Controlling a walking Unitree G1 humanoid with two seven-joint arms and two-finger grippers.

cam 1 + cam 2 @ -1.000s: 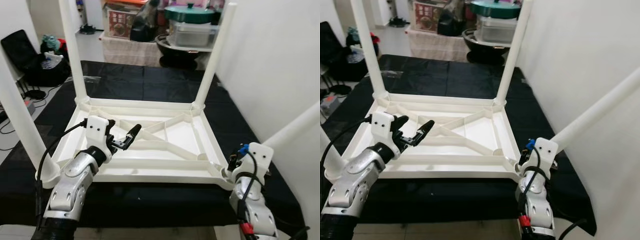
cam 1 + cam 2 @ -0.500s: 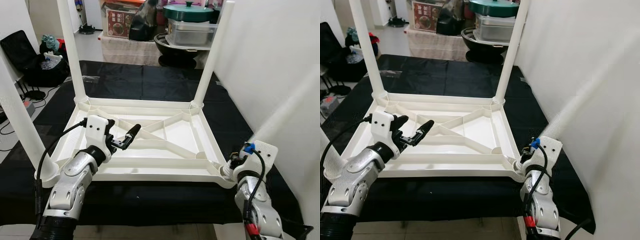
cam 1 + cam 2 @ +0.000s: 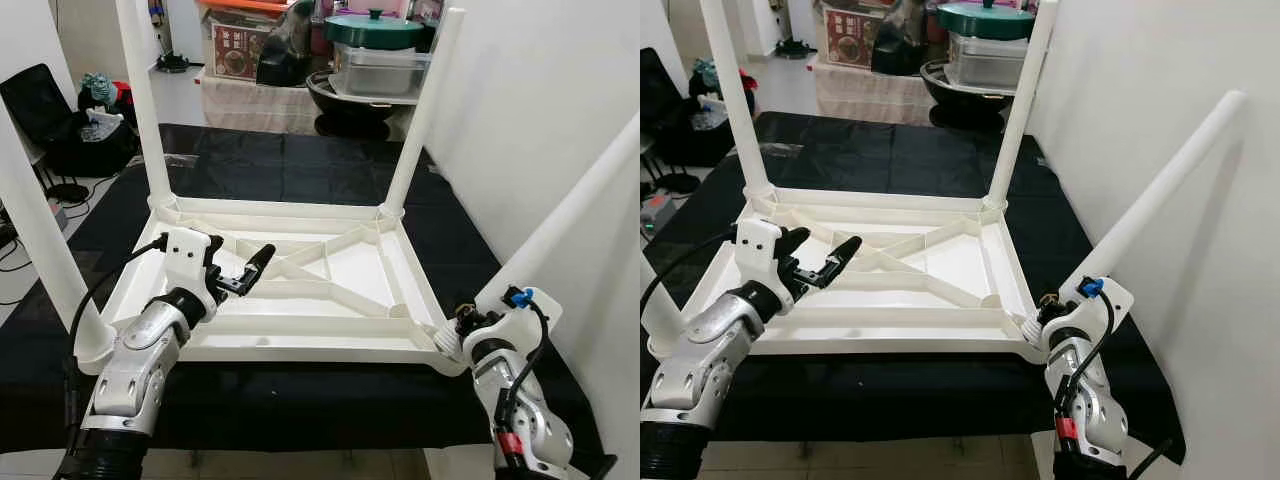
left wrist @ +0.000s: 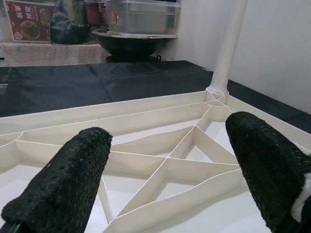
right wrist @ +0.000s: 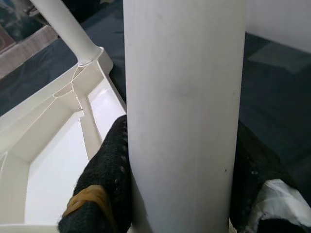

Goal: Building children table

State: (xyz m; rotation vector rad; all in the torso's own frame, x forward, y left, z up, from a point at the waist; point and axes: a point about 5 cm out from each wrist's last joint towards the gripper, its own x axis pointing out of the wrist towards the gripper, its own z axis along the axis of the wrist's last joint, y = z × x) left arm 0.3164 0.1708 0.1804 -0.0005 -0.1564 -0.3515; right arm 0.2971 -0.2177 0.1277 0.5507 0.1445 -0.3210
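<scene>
Holding the tilted white leg [image 3: 1160, 190] at the upside-down table's [image 3: 300, 290] near right corner, your right gripper [image 5: 170, 204] squeezed it, the wrist view showed; your left gripper [image 3: 240, 275] hovered wide apart over the ribs.

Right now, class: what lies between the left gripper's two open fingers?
Nothing is held: in the left wrist view the left gripper hangs open over the upturned tabletop, whose crossed ribs show through the gap.

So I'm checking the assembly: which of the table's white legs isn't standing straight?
The near-right leg, gripped by the right gripper at its base, leans out toward the wall. The two far legs stand upright in their corner sockets.
</scene>
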